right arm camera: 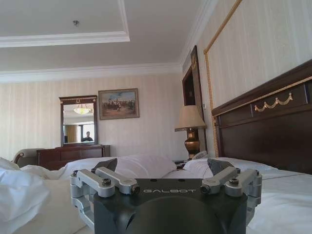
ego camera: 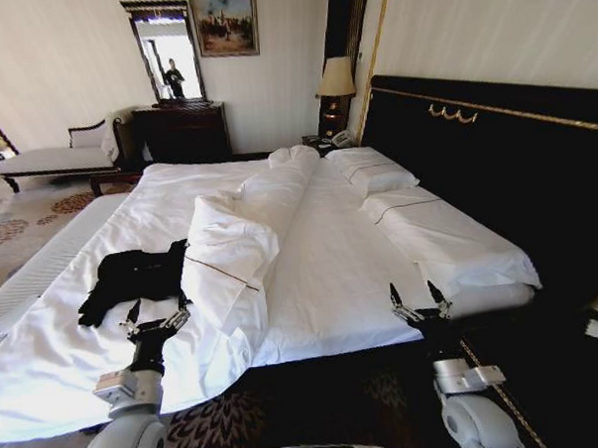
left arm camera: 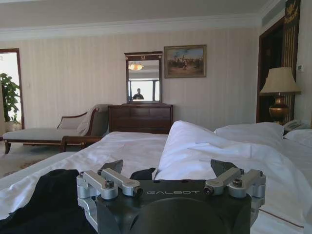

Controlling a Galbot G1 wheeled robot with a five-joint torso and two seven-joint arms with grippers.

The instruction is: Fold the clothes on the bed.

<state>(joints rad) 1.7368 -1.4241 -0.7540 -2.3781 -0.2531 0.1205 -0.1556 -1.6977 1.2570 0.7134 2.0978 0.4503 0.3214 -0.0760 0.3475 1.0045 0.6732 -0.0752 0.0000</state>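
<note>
A: Where's the T-shirt [ego camera: 133,279]?

B: Crumpled on the near left of the bed [ego camera: 331,272], beside the bunched duvet [ego camera: 242,236]. The left gripper [ego camera: 155,325] hovers just short of it, fingers apart; the right gripper [ego camera: 420,305] waits at the near right edge, fingers apart too.

A: How will it handle?

B: Probably light, limp cotton. I'd pinch a hem or shoulder corner, then spread it flat.

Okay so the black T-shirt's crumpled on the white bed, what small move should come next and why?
Probably ease the open left gripper forward and down onto the crumpled black cotton T-shirt, since it hangs just short of that bunched, unfolded shirt on the white-sheeted bed. The open right gripper sits far across the mattress.
</note>
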